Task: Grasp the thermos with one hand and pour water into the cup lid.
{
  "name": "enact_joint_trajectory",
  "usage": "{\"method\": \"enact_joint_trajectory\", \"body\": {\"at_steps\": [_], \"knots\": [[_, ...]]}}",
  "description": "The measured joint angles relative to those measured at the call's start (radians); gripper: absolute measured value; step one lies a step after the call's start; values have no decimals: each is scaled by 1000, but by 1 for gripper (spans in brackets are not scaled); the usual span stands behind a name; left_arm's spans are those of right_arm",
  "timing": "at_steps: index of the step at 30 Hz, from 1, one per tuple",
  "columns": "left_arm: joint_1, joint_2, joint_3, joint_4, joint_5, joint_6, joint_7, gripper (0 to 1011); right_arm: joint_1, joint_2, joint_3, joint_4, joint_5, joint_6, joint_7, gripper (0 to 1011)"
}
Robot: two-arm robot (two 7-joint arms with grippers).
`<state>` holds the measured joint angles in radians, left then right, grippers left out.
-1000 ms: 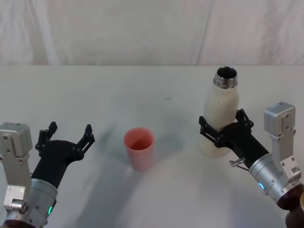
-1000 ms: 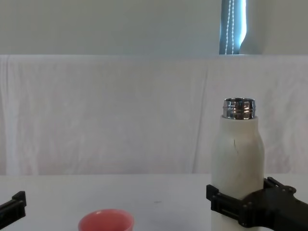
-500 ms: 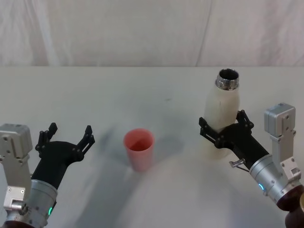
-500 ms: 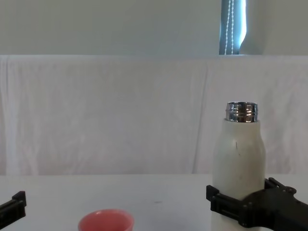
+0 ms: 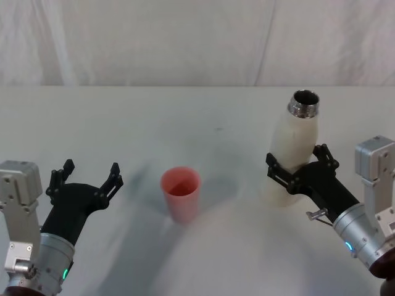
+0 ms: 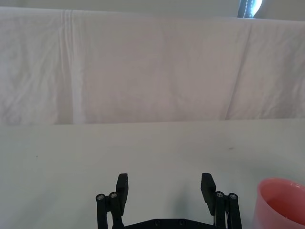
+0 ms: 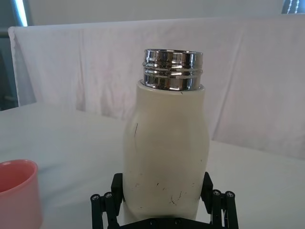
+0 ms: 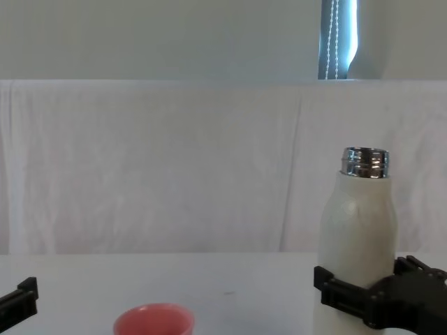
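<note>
The right claw [image 5: 295, 171] is open around the lower body of the thermos [image 5: 291, 148], one finger on each side, on the right part of the white surface [image 5: 203, 123]. The thermos is uncapped, its steel neck open, and it leans slightly with its top toward the right; in the head view its base is partly covered by the claw, so whether it touches the surface cannot be told. In the chest view the thermos [image 8: 357, 237] is cut off below the claw [image 8: 380, 306] by the bottom edge. In the right wrist view the bottle [image 7: 167, 157] stands between the finger linkages, and its bottom is out of frame. The cup lid [image 5: 181, 192] stands upright near the middle of the surface, well apart from the thermos and to its left; its contents are hard to make out. The left claw [image 5: 86, 180] hovers at the near left with its fingers spread apart, holding nothing; the left wrist view shows the cup's rim [image 6: 281, 200] at the frame's edge.
</note>
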<state>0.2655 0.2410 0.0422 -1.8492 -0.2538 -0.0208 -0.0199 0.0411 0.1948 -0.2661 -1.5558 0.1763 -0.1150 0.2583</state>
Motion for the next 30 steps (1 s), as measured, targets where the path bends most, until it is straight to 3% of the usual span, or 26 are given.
{"method": "enact_joint_trajectory", "body": {"at_steps": [18,30], "knots": [[0,0,0,0,0,0,0,1001,-29,15,17,-34,7,12,-4,1001],[0,0,0,0,0,0,0,1001,-86,24,23,-84,13,12,-8,1001]]}}
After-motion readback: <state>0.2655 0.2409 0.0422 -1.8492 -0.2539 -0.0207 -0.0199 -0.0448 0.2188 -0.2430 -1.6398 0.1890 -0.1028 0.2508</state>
